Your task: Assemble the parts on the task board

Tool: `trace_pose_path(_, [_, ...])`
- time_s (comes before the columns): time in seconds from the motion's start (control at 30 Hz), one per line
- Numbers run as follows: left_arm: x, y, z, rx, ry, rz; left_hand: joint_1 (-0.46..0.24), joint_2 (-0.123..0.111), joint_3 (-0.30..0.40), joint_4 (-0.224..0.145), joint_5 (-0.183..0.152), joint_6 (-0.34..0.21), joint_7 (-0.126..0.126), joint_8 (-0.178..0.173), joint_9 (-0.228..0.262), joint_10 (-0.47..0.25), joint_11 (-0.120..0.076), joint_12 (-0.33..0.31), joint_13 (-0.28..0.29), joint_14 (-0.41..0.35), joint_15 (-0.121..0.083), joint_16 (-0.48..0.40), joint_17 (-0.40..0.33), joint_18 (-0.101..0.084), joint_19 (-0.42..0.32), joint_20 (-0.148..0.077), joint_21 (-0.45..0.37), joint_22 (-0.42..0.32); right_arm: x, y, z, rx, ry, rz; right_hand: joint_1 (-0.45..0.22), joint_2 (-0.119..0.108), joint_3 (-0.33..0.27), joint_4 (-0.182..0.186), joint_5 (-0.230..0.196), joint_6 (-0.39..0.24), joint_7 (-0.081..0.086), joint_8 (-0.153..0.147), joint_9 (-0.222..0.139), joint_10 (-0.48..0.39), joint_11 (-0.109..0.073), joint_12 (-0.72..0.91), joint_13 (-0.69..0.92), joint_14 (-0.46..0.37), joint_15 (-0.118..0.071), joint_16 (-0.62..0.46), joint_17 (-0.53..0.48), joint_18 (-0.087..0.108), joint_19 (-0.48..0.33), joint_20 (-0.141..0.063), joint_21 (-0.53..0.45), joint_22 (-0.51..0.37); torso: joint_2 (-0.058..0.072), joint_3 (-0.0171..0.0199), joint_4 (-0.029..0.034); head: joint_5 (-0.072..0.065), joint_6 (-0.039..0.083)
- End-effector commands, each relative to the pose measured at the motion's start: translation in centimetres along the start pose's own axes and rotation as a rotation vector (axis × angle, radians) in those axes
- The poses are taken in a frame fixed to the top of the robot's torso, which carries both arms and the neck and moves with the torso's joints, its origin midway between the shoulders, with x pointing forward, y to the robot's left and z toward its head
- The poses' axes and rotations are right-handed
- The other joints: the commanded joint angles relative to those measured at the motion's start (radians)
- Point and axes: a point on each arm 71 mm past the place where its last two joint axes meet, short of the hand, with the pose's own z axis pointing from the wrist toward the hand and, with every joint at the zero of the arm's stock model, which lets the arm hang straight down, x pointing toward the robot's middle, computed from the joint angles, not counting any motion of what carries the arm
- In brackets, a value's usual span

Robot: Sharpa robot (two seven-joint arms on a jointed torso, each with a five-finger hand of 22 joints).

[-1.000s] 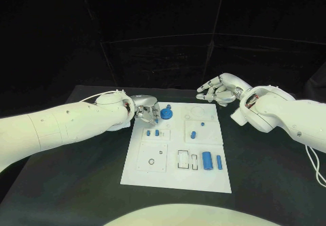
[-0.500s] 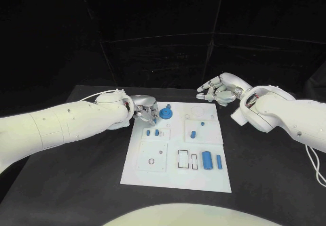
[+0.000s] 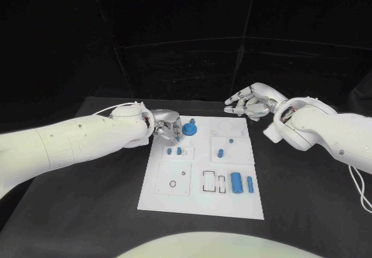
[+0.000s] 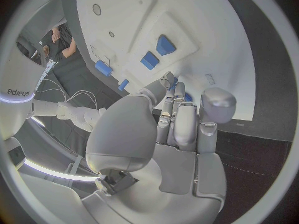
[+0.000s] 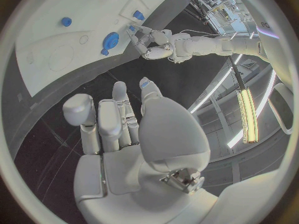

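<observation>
**Left robot hand at the board's far-left corner; right robot hand poised beyond the far edge**

Between the earlier head views and now, almost nothing has moved: the left robot hand point(image 3: 167, 130) stays at the far-left corner of the board point(image 3: 198, 199), with only a slight shift of its fingers beside the blue disc point(image 3: 191, 129); the right robot hand point(image 3: 249, 102) keeps its place above the dark surface point(image 3: 85, 209), just past the board's far edge.

Left robot hand: fingers curled together, their tips close to the disc, which sits on the board near its far-left corner. In the left wrist view a sliver of blue shows between the fingertips point(image 4: 172, 87), but whether they pinch a part or merely lie beside one cannot be told.

Right robot hand: fingers apart and loosely bent, holding nothing; in the right wrist view point(image 5: 118, 129) they stand clear of the board.

Parts on the board: two small blue blocks point(image 3: 173, 152) lie side by side just nearer than the disc; a small peg point(image 3: 231, 142) and a short piece point(image 3: 220, 153) lie in the right-hand panel; a thick cylinder point(image 3: 235, 182) and a thinner rod point(image 3: 250, 184) lie side by side towards the near-right, beside two outlined rectangular slots point(image 3: 214, 182). The left near panel carries a small ring mark point(image 3: 173, 184).
</observation>
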Motion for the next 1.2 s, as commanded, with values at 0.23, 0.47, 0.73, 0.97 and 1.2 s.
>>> trace_pose_path(0.23, [0.37,0.09,0.06,-0.025,0.052,-0.005,-0.004,-0.009,0.008,-0.002,0.0,0.01,-0.002,-0.005,-0.001,0.011,0.003,-0.005,-0.002,0.028,-0.006,-0.007,-0.005,-0.009,-0.008,-0.003,0.001,0.001,0.01,0.18,0.08,-0.01,0.004,0.003,-0.002,0.011,-0.003,0.002,0.006,-0.007,0.0,0.003,0.001,-0.007,0.002,-0.002,-0.001,0.006,0.004,-0.004,0.001,0.014,-0.005,0.001,-0.004,-0.001,0.0,0.0002,-0.0008,0.003,-0.004])
trace_pose_path(0.47, [0.49,0.12,0.13,-0.036,0.067,-0.004,-0.006,-0.013,0.009,-0.004,0.0,0.008,-0.001,-0.008,-0.003,0.009,0.004,-0.009,-0.004,0.027,-0.006,-0.007,-0.005,-0.009,-0.009,-0.003,0.001,0.002,0.01,0.24,0.07,-0.016,0.001,0.003,-0.002,0.012,-0.003,0.004,0.007,-0.007,0.0,0.004,0.001,-0.007,0.002,-0.002,-0.002,0.007,0.004,-0.004,0.001,0.014,-0.004,0.001,-0.004,-0.001,0.0,0.0002,0.0,0.0,-0.003])
trace_pose_path(0.73, [0.44,0.25,0.2,-0.045,0.064,-0.004,-0.011,-0.02,0.016,-0.007,0.0,-0.013,0.005,-0.026,-0.013,-0.009,0.012,-0.024,-0.011,0.026,-0.001,-0.009,-0.011,-0.009,-0.013,0.0,0.0,0.003,-0.01,0.25,0.06,-0.017,0.0,0.003,-0.002,0.016,-0.002,0.005,0.009,-0.007,0.0,0.005,0.001,-0.006,0.002,-0.001,-0.002,0.007,0.004,-0.004,0.002,0.014,-0.004,0.001,-0.005,-0.001,0.0,-0.0001,0.0004,0.001,-0.005])
trace_pose_path(0.97, [0.36,0.4,0.32,-0.05,0.056,-0.003,-0.017,-0.027,0.024,-0.009,0.0,-0.043,0.012,-0.049,-0.025,-0.032,0.02,-0.041,-0.017,0.024,0.006,-0.011,-0.018,-0.01,-0.016,0.005,0.001,0.005,-0.03,0.23,0.04,-0.016,-0.001,0.002,-0.002,0.017,-0.002,0.005,0.01,-0.007,0.0,0.005,0.001,-0.006,0.002,-0.001,-0.003,0.007,0.004,-0.005,0.001,0.014,-0.004,0.001,-0.005,-0.001,0.0,-0.0001,-0.0006,0.0,-0.005])
trace_pose_path(1.2, [0.33,0.33,0.42,-0.048,0.051,-0.003,-0.02,-0.03,0.028,-0.01,0.0,-0.059,0.013,-0.062,-0.031,-0.039,0.022,-0.046,-0.018,0.023,0.008,-0.012,-0.021,-0.009,-0.018,0.007,0.0,0.005,-0.05,0.2,0.02,-0.015,-0.001,0.002,-0.002,0.017,-0.002,0.005,0.01,-0.007,0.0,0.005,0.001,-0.006,0.002,-0.001,-0.003,0.007,0.004,-0.005,0.001,0.014,-0.004,0.001,-0.005,-0.001,0.0,-0.0001,0.0002,0.0,-0.005])
